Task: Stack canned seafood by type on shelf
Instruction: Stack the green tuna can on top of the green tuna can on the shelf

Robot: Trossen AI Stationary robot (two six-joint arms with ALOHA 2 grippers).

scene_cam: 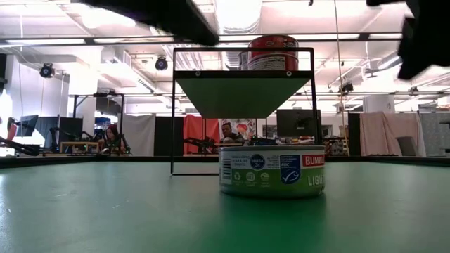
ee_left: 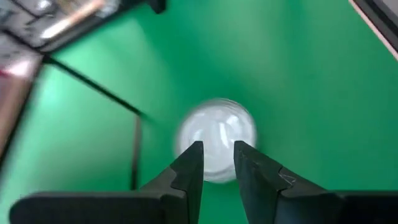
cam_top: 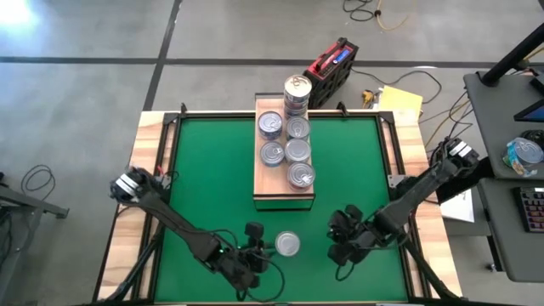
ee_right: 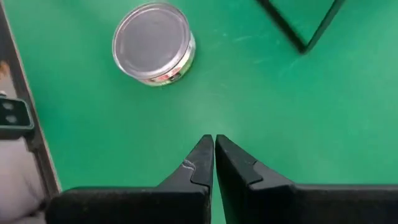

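Because the job sorts tins by kind, the green felt-like mat (cam_top: 212, 178) is kept mostly bare as a working floor, with the long light-wood shelf on a dark frame (cam_top: 263, 185) standing at its far middle. On that raised board the small round silver-lidded metal tins (cam_top: 297, 150) sit in short rows, and a taller pile (cam_top: 296, 95) rises at the far end, presumably one type gathered together. One lone flat silver-lidded tin with a green label (cam_top: 288, 244) rests on the mat near the front edge, well apart from the shelf, so I judge it is next to go up. Just beside it hovers the left gripper (ee_left: 217, 163), fingers narrowly parted and empty, not around the tin. Off to the other side the right gripper (ee_right: 214, 155) waits pinched closed, holding nothing.
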